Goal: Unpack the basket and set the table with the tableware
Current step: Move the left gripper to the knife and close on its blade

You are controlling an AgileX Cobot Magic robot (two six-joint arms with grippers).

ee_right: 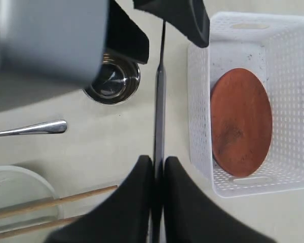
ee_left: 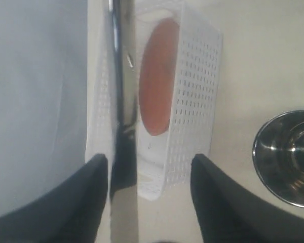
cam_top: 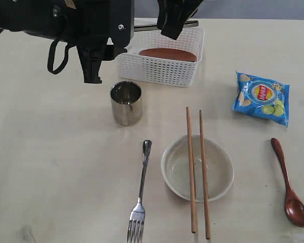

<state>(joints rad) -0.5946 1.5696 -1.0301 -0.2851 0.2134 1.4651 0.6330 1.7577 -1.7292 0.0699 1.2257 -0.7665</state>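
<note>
My right gripper point(ee_right: 158, 162) point(cam_top: 173, 25) is shut on the steel knife point(ee_right: 159, 101) and holds it in the air over the near-left side of the white basket point(cam_top: 159, 71). The knife point(ee_left: 124, 76) also runs between the fingers of my left gripper point(ee_left: 149, 159), which is open and stands wide apart around it. The brown plate point(cam_top: 167, 54) lies inside the basket. On the table point(cam_top: 50, 162) stand the steel cup point(cam_top: 125, 103) and the bowl point(cam_top: 220, 172), with two chopsticks point(cam_top: 191, 172) laid across it. The fork point(cam_top: 142, 197) lies left of the bowl, the wooden spoon point(cam_top: 289, 187) to its right.
A blue chips bag point(cam_top: 262, 97) lies right of the basket, above the spoon. Both arms crowd the space over the basket, and the cup sits just below the left arm.
</note>
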